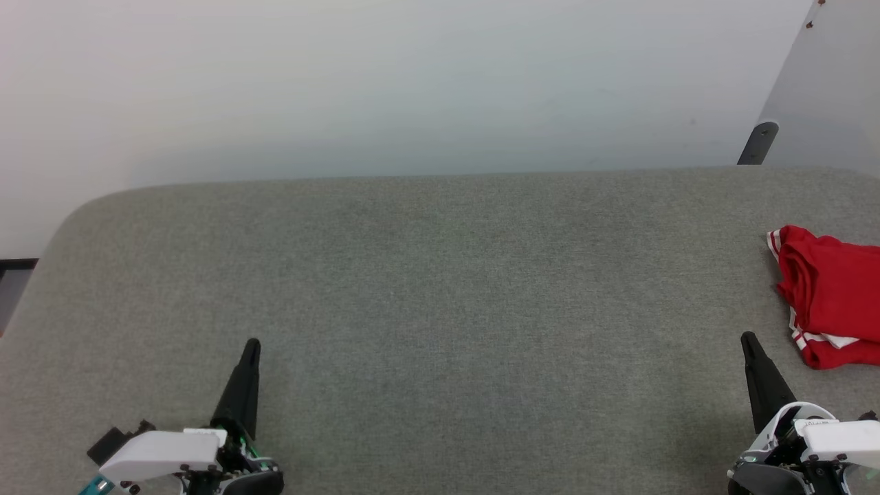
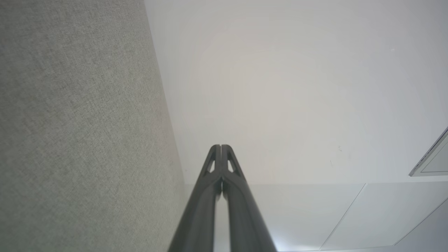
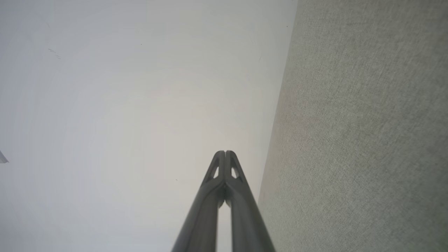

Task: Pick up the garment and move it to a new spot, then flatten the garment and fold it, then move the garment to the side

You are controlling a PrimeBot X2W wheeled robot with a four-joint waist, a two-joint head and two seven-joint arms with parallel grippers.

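Your left gripper (image 1: pixel 251 346) and right gripper (image 1: pixel 748 341) both have their fingers pressed together tip to tip, nothing between them; the wrist views confirm it, each pair meeting in a single dark point. Both are at the near edge of the grey padded surface (image 1: pixel 440 275), one at the near left, one at the near right, fingers pointing away toward the pale wall (image 1: pixel 412 82). They are hovering well above the fabric, not touching it. Forearms are tucked back under the head camera, wrists level, neither reaching. The garment (image 1: pixel 828 295) lies at the far right of the surface, just beyond and to the right of your right gripper's tip, well apart from the left one. It is cut by the frame edge, so its full extent is hidden. What shows is a red lump with rolled folds and white striped trim at two spots, which reads as bunched rather than laid flat. Expect light, limp, slick jersey cloth: it will drape, slide over itself, and drag layers along if you pinch deep. Take hold at a trimmed hem or sleeve edge, where the band is thicker and the layer is single. You'd need to open the right fingers first, and the left arm has a long reach across.
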